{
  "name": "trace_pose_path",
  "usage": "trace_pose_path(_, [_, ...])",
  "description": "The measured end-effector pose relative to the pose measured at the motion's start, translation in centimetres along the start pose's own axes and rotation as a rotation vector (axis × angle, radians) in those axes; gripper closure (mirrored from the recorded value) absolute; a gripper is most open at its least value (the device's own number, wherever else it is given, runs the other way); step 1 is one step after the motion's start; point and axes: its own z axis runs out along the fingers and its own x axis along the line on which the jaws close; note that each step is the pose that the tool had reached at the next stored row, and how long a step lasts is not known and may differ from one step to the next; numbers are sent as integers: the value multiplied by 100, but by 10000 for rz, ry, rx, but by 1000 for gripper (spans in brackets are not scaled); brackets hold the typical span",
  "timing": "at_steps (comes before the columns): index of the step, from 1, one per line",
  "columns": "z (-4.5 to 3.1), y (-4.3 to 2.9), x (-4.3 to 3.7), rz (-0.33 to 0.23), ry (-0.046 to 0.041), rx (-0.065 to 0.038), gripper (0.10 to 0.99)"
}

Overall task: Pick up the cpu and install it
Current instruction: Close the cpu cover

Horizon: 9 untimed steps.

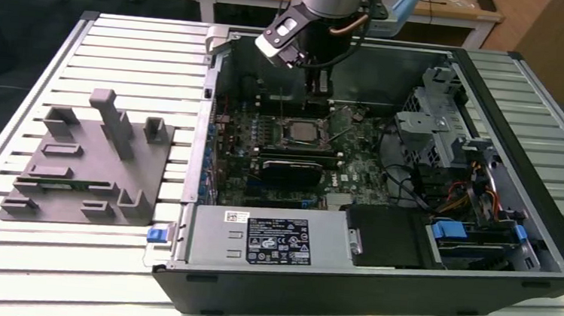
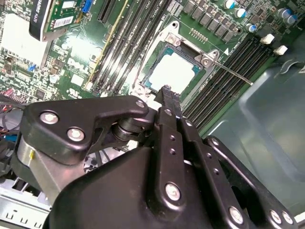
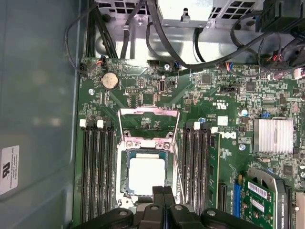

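Inside the computer case point(image 1: 352, 293) on the counter point(image 1: 120, 39), the cpu point(image 3: 147, 175) lies seated in its socket point(image 3: 124, 177), retention frame point(image 3: 148, 111) swung open. Just over its edge hangs the claw point(image 3: 163, 192), fingers pressed together, holding nothing.

We see a silvery-white top on the cpu point(image 3: 147, 175), a green motherboard point(image 3: 143, 93) speckled with black chips point(image 3: 206, 78), and a black hand point(image 3: 163, 191) with silver screws point(image 2: 173, 192). In the exterior view the fixture point(image 1: 80, 165) is plain grey, the bench point(image 1: 119, 54) pale silver with parallel ribs, the computer case point(image 1: 352, 295) black, its tab point(image 1: 158, 233) blue.
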Motion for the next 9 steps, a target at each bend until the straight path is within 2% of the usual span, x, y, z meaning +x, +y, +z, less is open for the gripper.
trace_pose_path(9, [7,133,-2,-2,2,-1,980])
